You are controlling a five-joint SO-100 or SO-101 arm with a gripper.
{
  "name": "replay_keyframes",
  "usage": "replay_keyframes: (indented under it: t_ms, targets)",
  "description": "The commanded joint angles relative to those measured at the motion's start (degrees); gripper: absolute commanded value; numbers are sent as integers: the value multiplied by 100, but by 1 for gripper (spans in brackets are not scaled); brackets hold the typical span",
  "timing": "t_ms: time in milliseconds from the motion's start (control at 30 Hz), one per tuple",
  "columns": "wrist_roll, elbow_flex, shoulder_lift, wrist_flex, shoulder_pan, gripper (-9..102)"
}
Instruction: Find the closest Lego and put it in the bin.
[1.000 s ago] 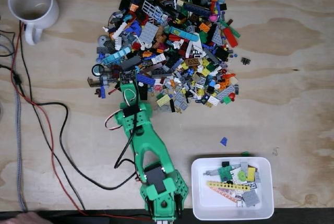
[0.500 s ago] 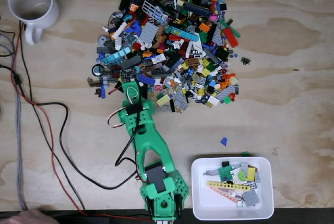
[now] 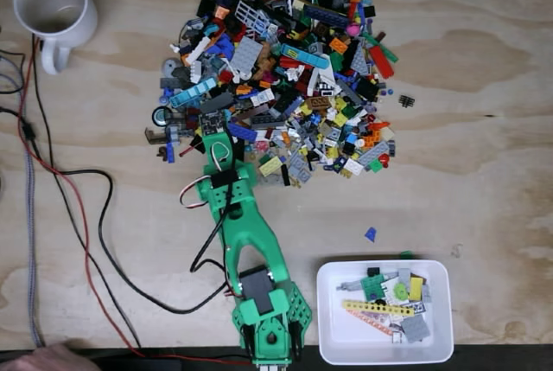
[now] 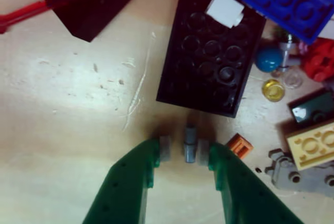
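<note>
In the wrist view my green gripper (image 4: 183, 151) is down on the bare wood at the near edge of the Lego pile. Its fingers (image 4: 130, 182) are drawn close together. A small grey Lego piece (image 4: 190, 141) stands in the narrow gap between the tips. In the fixed view the gripper (image 3: 212, 122) sits at the lower left edge of the big mixed Lego pile (image 3: 285, 60). The bin (image 3: 333, 349), a shallow white tray holding several pieces, stands at the bottom right beside the arm's base.
A large black plate (image 4: 209, 51) lies just ahead of the fingers, with a small orange piece (image 4: 239, 144) to their right. A white mug (image 3: 54, 3) stands at the top left. Cables (image 3: 86, 241) run along the left. One loose blue piece (image 3: 370, 233) lies above the bin.
The arm's wrist and forearm have barely moved. The pile, bin and mug have not moved.
</note>
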Motion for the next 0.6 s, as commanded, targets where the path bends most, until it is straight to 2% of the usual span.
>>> replay_keyframes:
  t_ms: [0, 300, 567]
  targets:
    - [26, -220, 18, -53, 53, 2]
    - [35, -308, 343, 149, 44, 0]
    - [-387, -2470, 1450, 2549, 1187, 0]
